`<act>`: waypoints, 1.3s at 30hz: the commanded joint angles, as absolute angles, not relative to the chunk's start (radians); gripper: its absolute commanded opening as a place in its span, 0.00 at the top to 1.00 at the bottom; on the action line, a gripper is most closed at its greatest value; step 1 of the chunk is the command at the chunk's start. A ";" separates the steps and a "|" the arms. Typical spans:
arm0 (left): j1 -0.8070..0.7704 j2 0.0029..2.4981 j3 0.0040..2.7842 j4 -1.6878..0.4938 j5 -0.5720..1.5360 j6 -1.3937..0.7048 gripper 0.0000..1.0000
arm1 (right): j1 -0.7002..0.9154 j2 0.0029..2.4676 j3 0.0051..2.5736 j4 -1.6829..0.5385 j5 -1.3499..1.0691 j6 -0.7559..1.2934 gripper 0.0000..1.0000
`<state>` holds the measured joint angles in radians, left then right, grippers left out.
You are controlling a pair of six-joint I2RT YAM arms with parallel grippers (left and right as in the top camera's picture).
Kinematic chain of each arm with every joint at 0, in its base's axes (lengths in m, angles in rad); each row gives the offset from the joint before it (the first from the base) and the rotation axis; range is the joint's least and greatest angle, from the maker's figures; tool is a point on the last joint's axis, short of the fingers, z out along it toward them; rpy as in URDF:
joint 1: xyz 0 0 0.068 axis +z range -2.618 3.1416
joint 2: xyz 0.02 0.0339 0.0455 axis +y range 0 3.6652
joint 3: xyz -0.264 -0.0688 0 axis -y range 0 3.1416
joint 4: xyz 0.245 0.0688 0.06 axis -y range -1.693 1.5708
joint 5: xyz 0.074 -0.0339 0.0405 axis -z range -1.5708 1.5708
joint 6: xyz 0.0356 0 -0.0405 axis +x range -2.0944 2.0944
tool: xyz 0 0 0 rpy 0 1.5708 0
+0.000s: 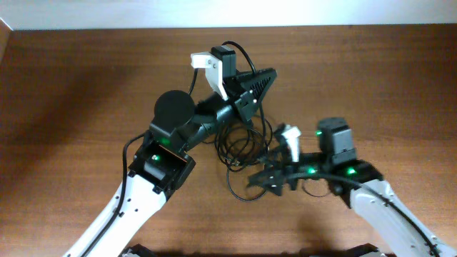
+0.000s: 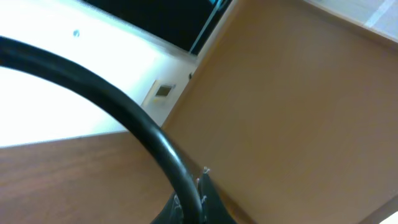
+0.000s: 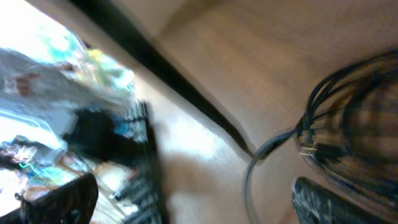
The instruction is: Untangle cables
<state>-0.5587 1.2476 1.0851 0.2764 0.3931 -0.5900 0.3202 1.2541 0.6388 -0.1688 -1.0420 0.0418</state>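
Overhead: even, soft light; the tabletop reads clearly, with faint, diffuse shadows beside the arms and slight blur on the right one. Left wrist: white glare burns out the upper left; a thick black wire near the lens is out of focus. Right wrist: heavy motion blur smears the cables and the bright left background

The broad brown wood-grain table is showing a smooth, low-sheen finish, the thin black cables on it are looking smooth and faintly glossy like plastic sheathing, and the white angular bracket beside those cables is looking like matt plastic.
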 commanded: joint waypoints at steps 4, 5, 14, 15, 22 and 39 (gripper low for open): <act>-0.477 1.123 1.095 0.311 0.397 -0.630 1.00 | 0.572 1.256 0.645 -0.039 -0.532 0.068 0.12; -0.465 1.108 1.095 0.306 0.397 -0.654 1.00 | 0.591 1.262 0.645 -0.013 -0.505 0.068 0.15; -0.430 1.060 1.095 0.241 0.397 -0.665 1.00 | 0.635 1.477 0.645 0.200 -0.442 0.222 0.85; -0.415 1.060 1.095 0.202 0.397 -0.665 1.00 | 0.635 1.472 0.647 0.229 -0.464 0.223 0.94; -0.344 1.060 1.095 0.052 0.397 -0.667 1.00 | 0.574 1.309 0.659 0.221 -0.502 0.222 0.93; -0.344 1.033 1.095 0.276 0.348 -0.909 1.00 | 0.807 1.494 0.658 0.365 -0.067 0.158 0.20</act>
